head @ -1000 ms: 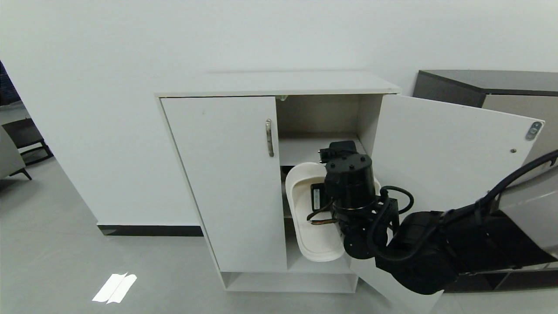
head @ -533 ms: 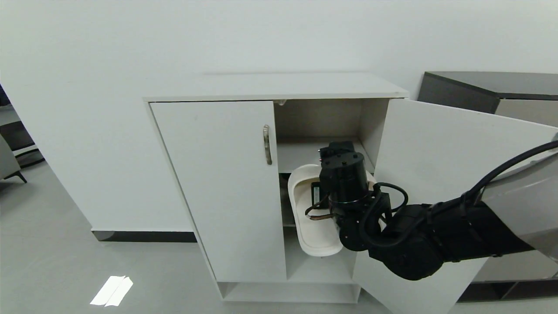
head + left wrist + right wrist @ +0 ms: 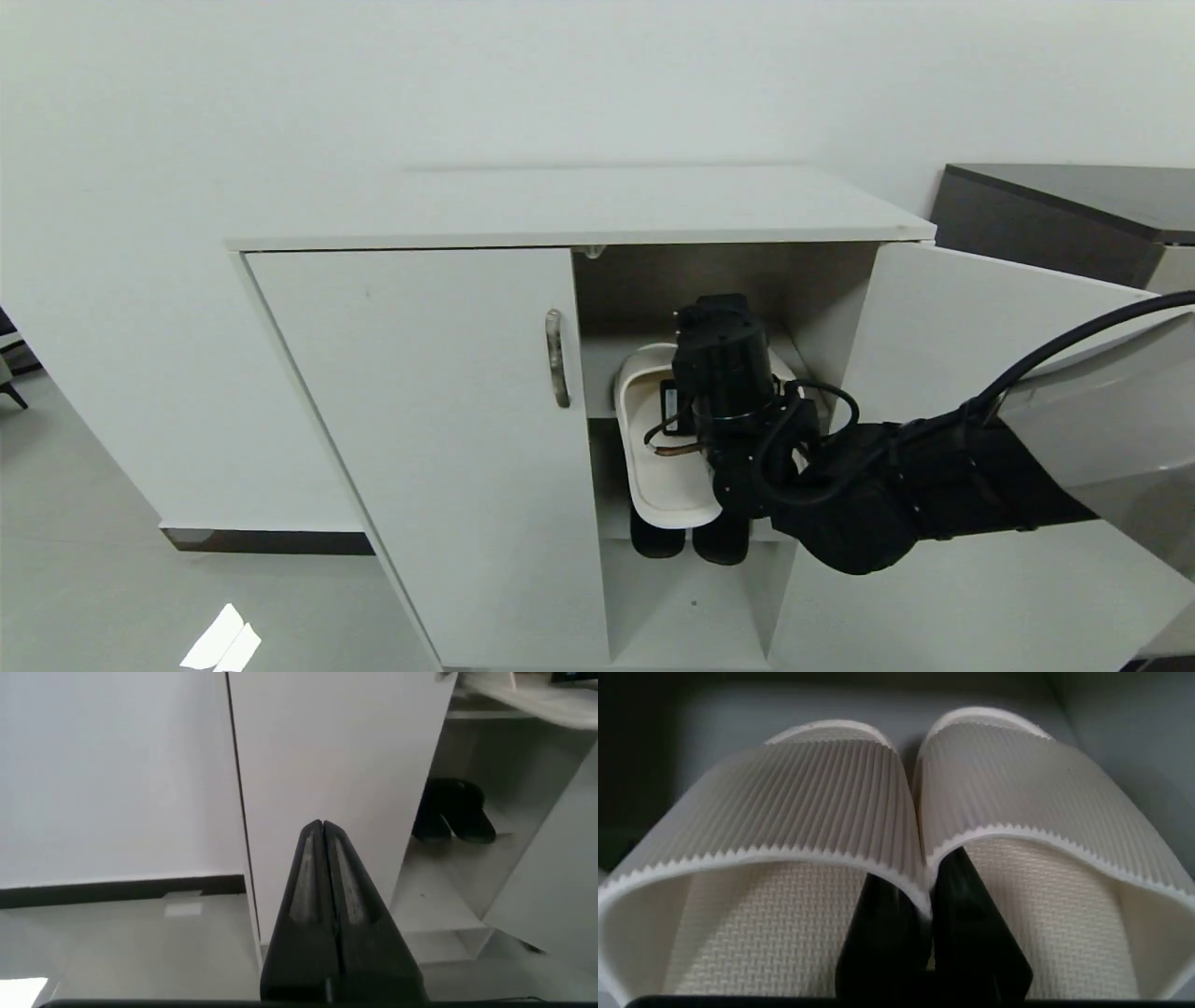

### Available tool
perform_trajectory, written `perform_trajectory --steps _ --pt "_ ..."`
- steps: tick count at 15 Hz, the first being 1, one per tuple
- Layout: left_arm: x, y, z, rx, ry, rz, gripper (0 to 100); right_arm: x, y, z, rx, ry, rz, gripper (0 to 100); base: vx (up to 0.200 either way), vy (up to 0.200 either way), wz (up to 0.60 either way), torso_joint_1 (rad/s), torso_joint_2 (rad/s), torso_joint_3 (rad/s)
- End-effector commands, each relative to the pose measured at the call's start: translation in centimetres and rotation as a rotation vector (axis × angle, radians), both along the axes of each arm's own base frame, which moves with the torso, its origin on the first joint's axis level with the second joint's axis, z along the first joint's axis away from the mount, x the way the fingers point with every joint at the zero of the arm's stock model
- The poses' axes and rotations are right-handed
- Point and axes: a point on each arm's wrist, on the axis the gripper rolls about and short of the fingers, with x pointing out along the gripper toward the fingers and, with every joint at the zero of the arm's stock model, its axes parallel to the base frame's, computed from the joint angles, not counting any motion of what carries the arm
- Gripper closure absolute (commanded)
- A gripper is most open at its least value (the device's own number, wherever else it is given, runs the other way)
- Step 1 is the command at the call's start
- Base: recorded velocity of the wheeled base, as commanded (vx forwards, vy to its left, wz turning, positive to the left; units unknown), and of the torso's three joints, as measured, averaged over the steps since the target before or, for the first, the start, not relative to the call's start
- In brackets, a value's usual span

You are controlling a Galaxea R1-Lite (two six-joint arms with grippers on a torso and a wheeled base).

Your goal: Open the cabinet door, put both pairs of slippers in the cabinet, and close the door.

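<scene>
- Right end effector (image 3: 920, 896): clamped on white slippers (image 3: 658, 448), held in the open side of the cabinet (image 3: 560, 210).
- Black slippers (image 3: 691, 539): on shelf (image 3: 509, 845) below.
- Left end effector (image 3: 322, 831): pressed together, empty, outside closed door (image 3: 420, 420).

I see a white cabinet (image 3: 579, 201) standing on the grey floor (image 3: 93, 579), right door (image 3: 952, 373) swung open, black slippers (image 3: 689, 541) side by side on a lower shelf (image 3: 611, 530) inside.

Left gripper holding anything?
No, the left gripper is fully shut, its jaws pressed flat together with nothing between them.
</scene>
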Motion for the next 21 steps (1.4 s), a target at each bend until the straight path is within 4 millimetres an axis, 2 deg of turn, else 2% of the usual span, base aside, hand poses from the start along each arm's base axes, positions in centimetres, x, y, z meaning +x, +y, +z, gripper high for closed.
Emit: perform_trajectory --steps 1,5,9,14,20,21 --pt "0.0 0.0 0.0 0.0 0.001 0.0 100 0.9 0.6 -1.0 -0.007 0.007 -0.006 100 0.2 0.0 0.0 0.002 0.01 0.007" --pt "0.0 0.0 0.0 -0.002 0.001 0.0 100 2.8 0.8 -1.0 0.009 -0.014 -0.033 100 0.2 0.0 0.0 0.002 0.0 0.002" --pt "0.0 0.0 0.0 -0.003 0.001 0.0 100 4.4 0.7 -1.1 0.011 -0.03 -0.055 100 0.0 0.0 0.0 0.0 0.0 0.0" --pt "0.0 0.0 0.0 -0.003 0.001 0.0 100 6.3 0.9 -2.5 0.004 -0.028 -0.075 100 0.0 0.0 0.0 0.0 0.0 0.0" --pt "0.0 0.0 0.0 -0.003 0.001 0.0 100 6.8 1.0 -2.9 0.004 -0.031 -0.081 100 0.0 0.0 0.0 0.0 0.0 0.0" --pt "0.0 0.0 0.0 -0.003 0.001 0.0 100 6.8 1.0 -2.9 0.006 -0.031 -0.082 0 0.0 0.0 0.0 0.0 0.0 0.0"
